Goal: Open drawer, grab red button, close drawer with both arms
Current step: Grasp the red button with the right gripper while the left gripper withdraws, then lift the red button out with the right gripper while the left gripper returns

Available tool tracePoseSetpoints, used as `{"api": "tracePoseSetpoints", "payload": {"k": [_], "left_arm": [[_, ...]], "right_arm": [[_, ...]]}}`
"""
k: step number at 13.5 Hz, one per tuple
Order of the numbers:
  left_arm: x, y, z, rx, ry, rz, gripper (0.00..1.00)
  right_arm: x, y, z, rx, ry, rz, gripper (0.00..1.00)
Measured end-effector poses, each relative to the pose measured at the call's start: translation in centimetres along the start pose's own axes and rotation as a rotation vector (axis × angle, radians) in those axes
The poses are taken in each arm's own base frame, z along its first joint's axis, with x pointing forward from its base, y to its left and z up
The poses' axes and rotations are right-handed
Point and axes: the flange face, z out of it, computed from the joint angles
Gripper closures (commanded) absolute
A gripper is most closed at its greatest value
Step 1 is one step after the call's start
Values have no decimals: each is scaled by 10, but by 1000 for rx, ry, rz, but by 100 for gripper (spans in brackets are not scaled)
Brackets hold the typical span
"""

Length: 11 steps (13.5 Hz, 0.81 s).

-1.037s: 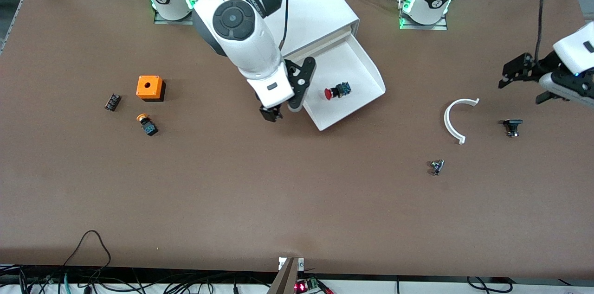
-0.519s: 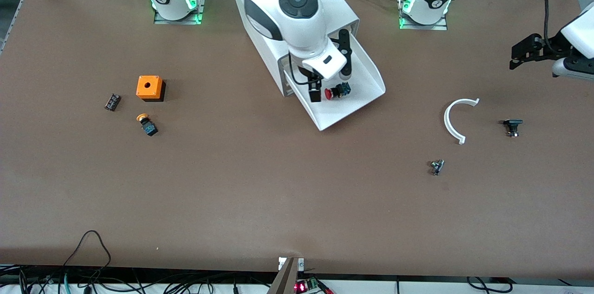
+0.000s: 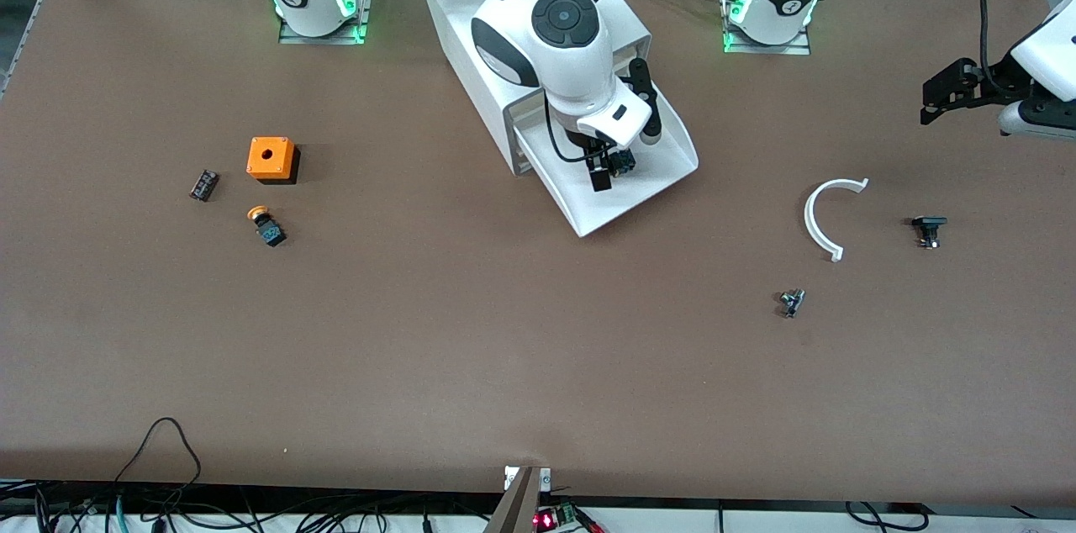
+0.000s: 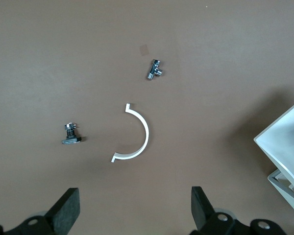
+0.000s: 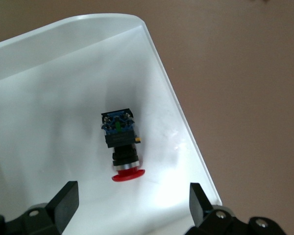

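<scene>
The right claw (image 3: 607, 172), fingers spread wide, has swung in from the desk (image 3: 420, 331) and now hangs directly over the button (image 5: 120, 147) lying in the open drawer (image 3: 664, 180), seemingly ready to descend. The button lies on its side, long axis roughly parallel to the drawer's front edge, red cap toward the drawer's left side wall. The left claw (image 4: 132, 215), open, waits near the white arc (image 4: 134, 137).

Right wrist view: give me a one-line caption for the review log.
Open right gripper poised above the red-capped button lying in the pulled-out white drawer, brown table alongside.
</scene>
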Motion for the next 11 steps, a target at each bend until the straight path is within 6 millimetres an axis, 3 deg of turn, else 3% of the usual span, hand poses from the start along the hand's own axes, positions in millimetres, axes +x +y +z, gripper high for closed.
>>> {"api": "tracePoseSetpoints", "payload": {"k": [3,11], "left_arm": [[0,0,0,0,0,-63,0],[0,1,0,0,0,-89,0]], "right_arm": [[4,-5,26,21,-11,-8,0],[22,-22,55,18,-34,5,0]]}}
